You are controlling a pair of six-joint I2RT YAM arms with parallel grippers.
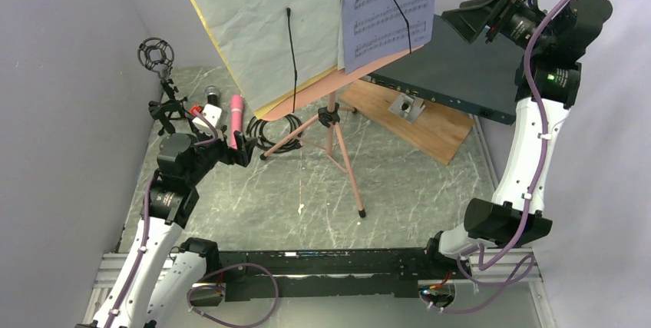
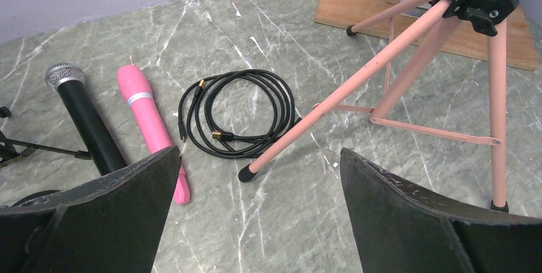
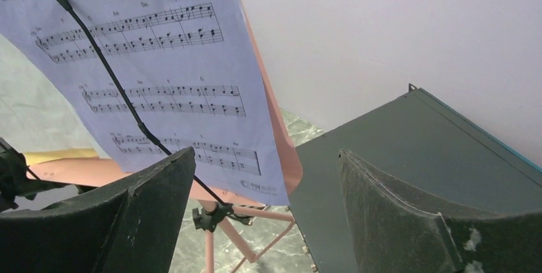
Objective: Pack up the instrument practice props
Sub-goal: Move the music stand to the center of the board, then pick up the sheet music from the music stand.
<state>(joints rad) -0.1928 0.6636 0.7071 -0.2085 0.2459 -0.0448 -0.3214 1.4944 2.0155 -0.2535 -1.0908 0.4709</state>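
In the top view, the upper edge crops 2 white sheet-music pages [image 1: 384,28]. The left jaws hide the tail of the black handheld microphone [image 2: 89,123].

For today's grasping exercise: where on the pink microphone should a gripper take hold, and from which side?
Take the pink microphone across its straight middle, from directly above. It lies flat, long and slim, with a gap to the black microphone on one side and the coiled cable on the other.

Pink microphone [image 2: 147,119], black microphone [image 2: 89,119], pink tripod legs [image 2: 383,58] — grey marbled table [image 2: 255,222]
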